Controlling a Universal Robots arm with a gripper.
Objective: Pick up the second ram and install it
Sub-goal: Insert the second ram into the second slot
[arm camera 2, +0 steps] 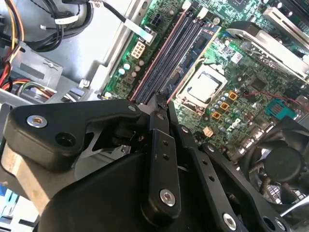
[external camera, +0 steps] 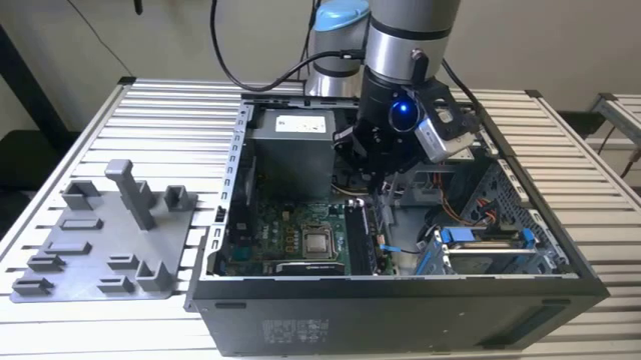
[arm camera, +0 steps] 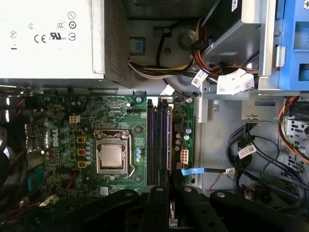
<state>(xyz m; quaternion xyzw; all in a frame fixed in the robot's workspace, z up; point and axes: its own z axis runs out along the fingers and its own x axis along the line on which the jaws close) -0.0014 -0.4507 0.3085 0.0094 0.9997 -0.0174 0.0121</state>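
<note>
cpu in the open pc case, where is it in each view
Exterior view: cpu on the motherboard, just to the exterior view's left of the memory slots.
First wrist view: cpu mid-board, beside the memory slots.
Second wrist view: cpu beside the slots.
Shared landmark: the memory slots.

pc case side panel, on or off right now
Off. In the exterior view the pc case lies open-side up, with the motherboard and its processor plainly exposed, and the gripper reaches down inside.
</note>
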